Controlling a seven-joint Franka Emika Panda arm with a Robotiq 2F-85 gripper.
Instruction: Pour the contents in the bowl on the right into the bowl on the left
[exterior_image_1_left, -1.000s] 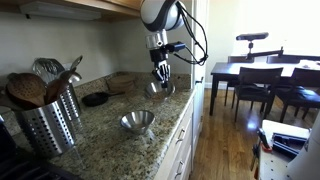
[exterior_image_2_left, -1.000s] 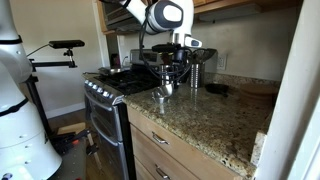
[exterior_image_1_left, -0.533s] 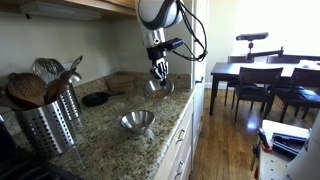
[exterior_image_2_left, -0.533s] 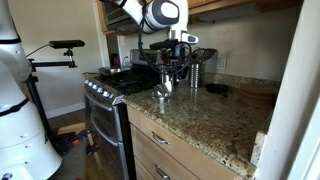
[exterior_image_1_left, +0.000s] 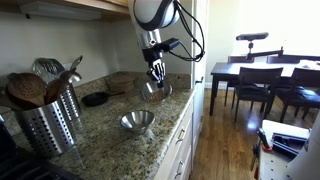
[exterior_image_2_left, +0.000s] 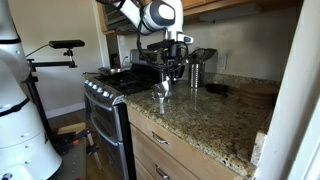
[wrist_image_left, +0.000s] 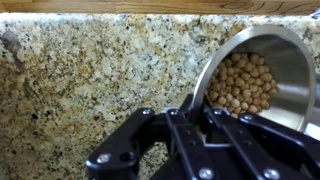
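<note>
My gripper is shut on the rim of a steel bowl and holds it just above the granite counter; the pair also show in an exterior view, gripper over bowl. In the wrist view the jaws pinch the rim of this bowl, which is filled with small tan round beans. A second steel bowl sits on the counter nearer the front edge, apart from the held one. It looks empty.
A steel utensil holder with wooden spoons stands at one end of the counter. A dark dish and a wooden object lie by the wall. A stove adjoins the counter. A dining table with chairs stands beyond.
My gripper has shifted with the bowl along the counter, a little toward the second bowl, and lifted it slightly. The second bowl has not moved.
</note>
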